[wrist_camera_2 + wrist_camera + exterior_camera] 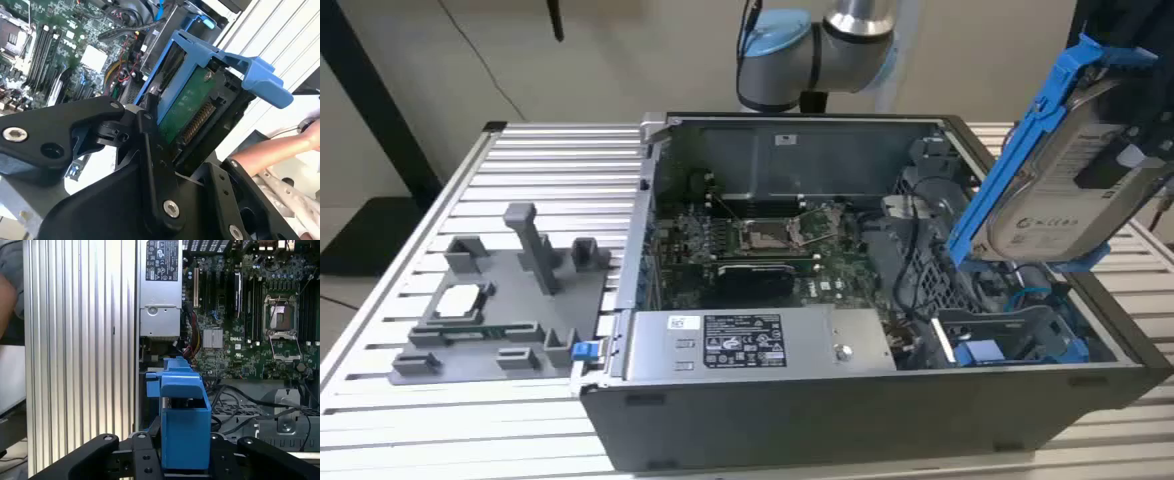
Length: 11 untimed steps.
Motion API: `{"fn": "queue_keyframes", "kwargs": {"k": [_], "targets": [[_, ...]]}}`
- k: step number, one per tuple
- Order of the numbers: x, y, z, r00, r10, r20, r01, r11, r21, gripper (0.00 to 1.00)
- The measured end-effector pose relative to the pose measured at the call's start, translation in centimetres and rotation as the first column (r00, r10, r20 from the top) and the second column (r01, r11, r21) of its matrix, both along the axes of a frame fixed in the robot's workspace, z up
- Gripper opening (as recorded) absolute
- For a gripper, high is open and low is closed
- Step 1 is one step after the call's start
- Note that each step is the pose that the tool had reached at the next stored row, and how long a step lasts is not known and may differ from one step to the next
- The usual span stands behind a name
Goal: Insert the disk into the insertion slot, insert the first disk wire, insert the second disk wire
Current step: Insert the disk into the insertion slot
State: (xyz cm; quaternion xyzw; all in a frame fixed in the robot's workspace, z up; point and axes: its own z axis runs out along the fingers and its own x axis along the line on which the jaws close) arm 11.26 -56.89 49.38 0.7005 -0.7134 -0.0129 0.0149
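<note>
The disk (1067, 190) hangs tilted above the open computer case's right end in the exterior view, its white label facing the camera and its blue carrier frame (1014, 150) around it. My gripper (1127, 150) is shut on it at the exterior view's right edge. In the second wrist view the black fingers (145, 125) clamp the disk's green underside (192, 107). In the first wrist view the blue carrier (182, 425) stands between the fingers (142, 452). Below the disk lies the insertion slot (1014, 335), a grey bay with blue rails. A thin blue cable (1031, 296) lies beside it.
The case holds a green motherboard (761, 240) and a grey labelled power-supply box (747, 340) at its front. A grey fixture (494, 300) with small parts stands on the slatted table (560, 150). A person's arm (270, 155) shows in the background, away from the gripper.
</note>
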Motion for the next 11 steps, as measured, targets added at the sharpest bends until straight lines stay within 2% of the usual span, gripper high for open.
{"fn": "queue_keyframes", "kwargs": {"k": [11], "targets": [[0.0, 0.0, 0.0, 1.0, 0.0, 0.0005, 0.0, 1.0, -0.0001, 0.0]]}}
